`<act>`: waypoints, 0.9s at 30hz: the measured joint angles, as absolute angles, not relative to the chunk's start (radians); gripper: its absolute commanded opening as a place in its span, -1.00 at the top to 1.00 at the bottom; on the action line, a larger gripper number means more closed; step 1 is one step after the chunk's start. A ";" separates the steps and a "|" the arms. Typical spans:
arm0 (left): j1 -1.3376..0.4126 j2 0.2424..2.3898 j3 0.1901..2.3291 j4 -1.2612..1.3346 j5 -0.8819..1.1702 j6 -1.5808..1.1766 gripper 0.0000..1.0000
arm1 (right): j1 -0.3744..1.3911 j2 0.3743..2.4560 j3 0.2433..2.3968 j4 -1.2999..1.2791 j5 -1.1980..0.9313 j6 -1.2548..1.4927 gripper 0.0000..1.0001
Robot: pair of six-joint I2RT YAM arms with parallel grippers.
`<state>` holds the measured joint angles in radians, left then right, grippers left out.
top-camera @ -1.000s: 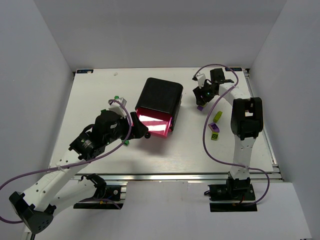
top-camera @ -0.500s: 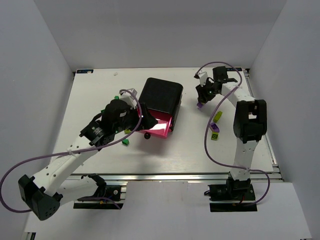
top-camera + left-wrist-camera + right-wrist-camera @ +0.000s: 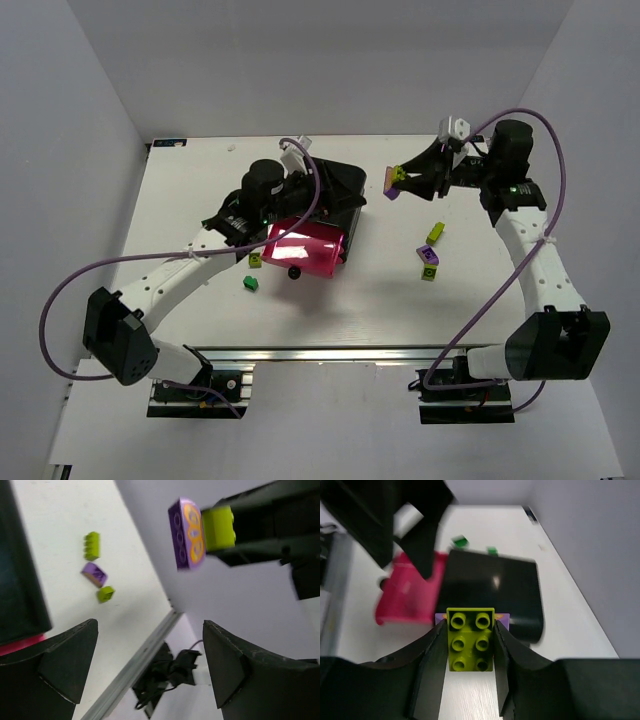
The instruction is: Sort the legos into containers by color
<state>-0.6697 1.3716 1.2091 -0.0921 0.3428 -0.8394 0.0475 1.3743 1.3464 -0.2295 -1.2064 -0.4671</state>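
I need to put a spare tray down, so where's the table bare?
Bare: the white table left of the green bricks, and the strip between the open magenta-pink drawer and the yellow-green and purple bricks. Crowded at that drawer's left.

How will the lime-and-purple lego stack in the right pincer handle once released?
Probably rigid and light: the right pincer pinches only the yellow-green brick, and the purple piece hangs off it without sagging. That stud joint may pop apart on landing. Its boxy shape should slide, not roll.

A white table (image 3: 180,195) sits boxed in by plain grey walls (image 3: 320,70) on three sides; an aluminium rail (image 3: 340,355) runs along its near edge.
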 measured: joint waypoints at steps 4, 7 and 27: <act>-0.663 1.420 1.209 0.057 0.412 -0.929 -0.90 | 0.065 1.355 1.226 0.110 -1.366 -0.227 1.00; -0.657 1.443 1.198 0.205 0.459 -1.018 -0.90 | 0.066 1.371 1.107 0.474 -1.421 0.075 1.00; -0.642 1.596 1.099 0.744 0.584 -1.412 -0.80 | 0.125 1.385 1.190 1.017 -1.462 0.526 1.00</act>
